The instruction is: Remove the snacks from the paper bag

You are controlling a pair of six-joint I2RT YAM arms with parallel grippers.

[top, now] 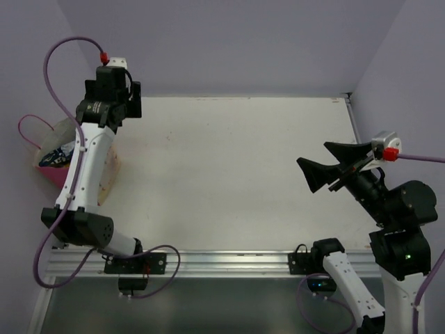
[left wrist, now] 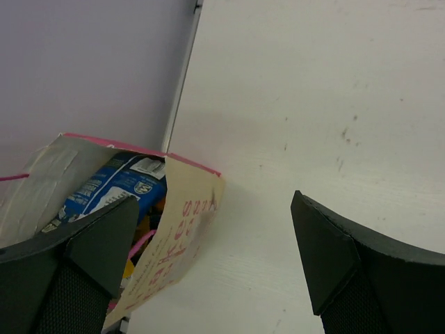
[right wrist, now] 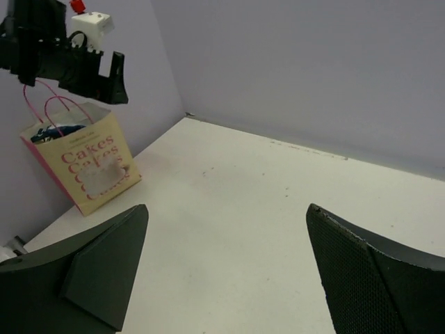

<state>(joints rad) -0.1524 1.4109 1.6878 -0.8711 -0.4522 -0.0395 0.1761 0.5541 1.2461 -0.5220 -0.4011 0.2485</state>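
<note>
Item: boxy pink-and-cream paper gift bag (right wrist: 87,163), standing at left edge of white table (top: 243,174); glossy blue-and-white snack packet (left wrist: 111,184) visible inside. Probably light, slippery, crushable; pinch its top edge. Left gripper (left wrist: 214,209) and right gripper (right wrist: 228,216) both spread wide, empty

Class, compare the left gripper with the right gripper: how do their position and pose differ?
The left gripper hangs above the paper bag at the left edge of the table; the right gripper sits far from it, on the right. The left gripper points at a slant; the right gripper points sideways across the table. Both have open, empty jaws.
</note>
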